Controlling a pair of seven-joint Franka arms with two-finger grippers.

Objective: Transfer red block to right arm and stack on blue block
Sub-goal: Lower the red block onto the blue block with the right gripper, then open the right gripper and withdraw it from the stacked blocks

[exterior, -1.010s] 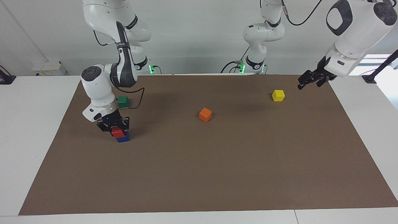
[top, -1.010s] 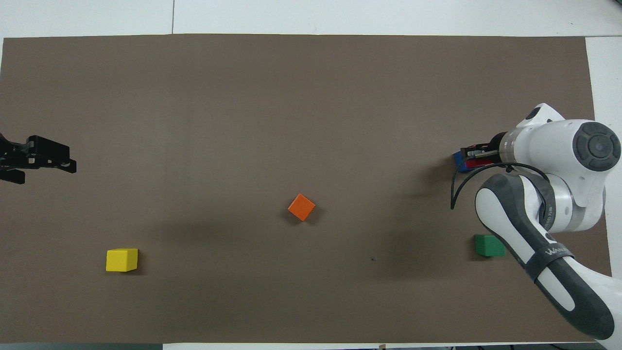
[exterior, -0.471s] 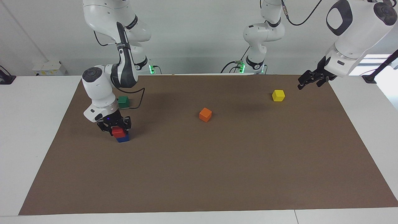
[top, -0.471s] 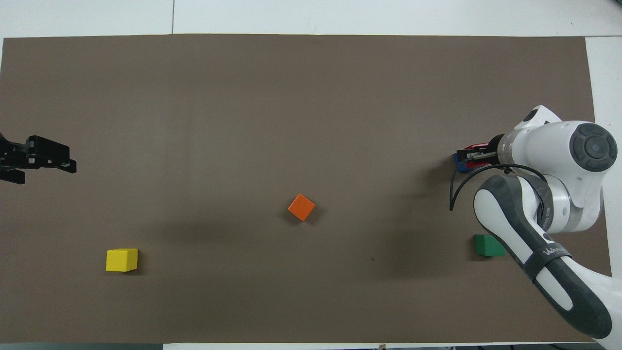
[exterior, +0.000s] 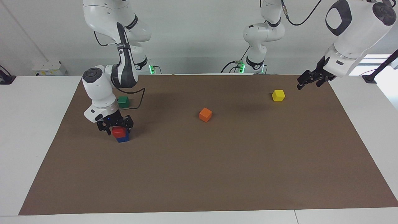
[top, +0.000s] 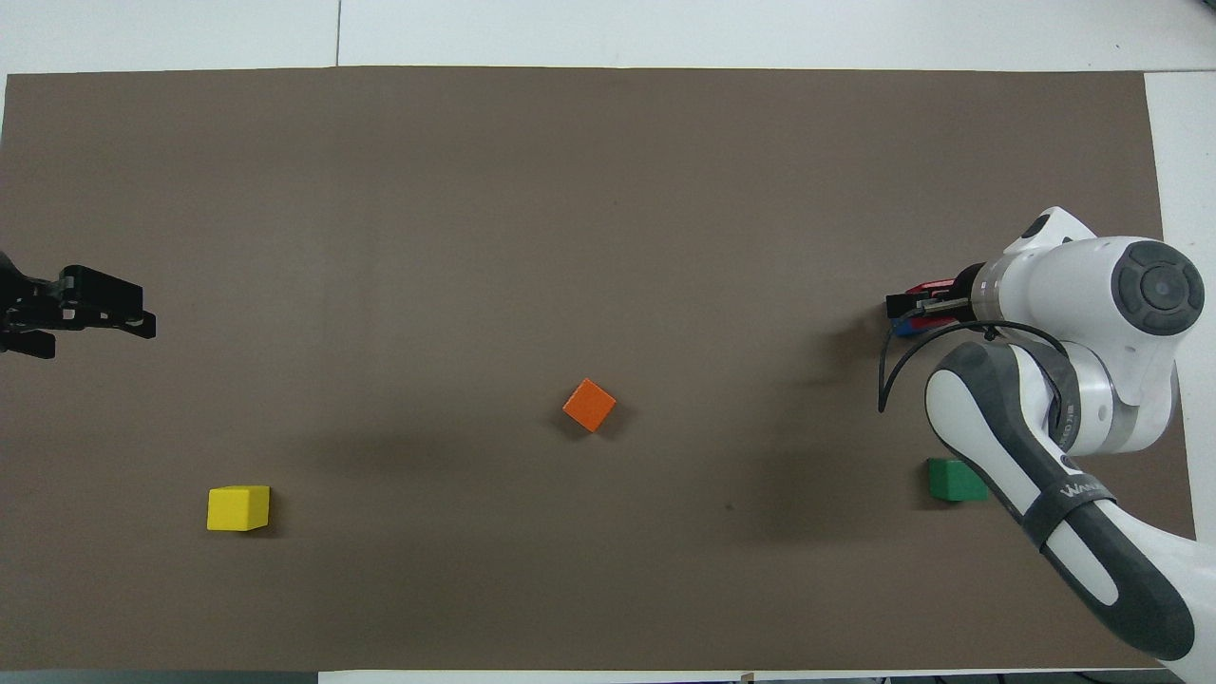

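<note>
The red block (exterior: 118,132) is seen resting on top of the blue block (exterior: 123,138), slightly offset on it, near the edge of the counter (exterior: 217,174) at the right arm's end. The pair is straddled by the right gripper (exterior: 115,125), whose fingers (exterior: 107,128) are spread apart on either side of the red block's upper part; contact with the block cannot be made out. In the overhead view only slivers of the red block (top: 929,286) and the blue block (top: 906,329) are shown past the right gripper (top: 914,306). The green block (exterior: 123,101) is placed nearer to the robots than the stack, partly hidden by the right arm (exterior: 101,93). The orange block (exterior: 205,114) is found around the middle of the counter, turned at an angle to its edges. The yellow block (exterior: 278,95) is set toward the corner nearest the left arm's base. The left gripper (exterior: 307,81) is held in the air over the counter's edge at the left arm's end, beside the yellow block and apart from it, the arm waiting; its fingers are seen parted and nothing is held between them.
</note>
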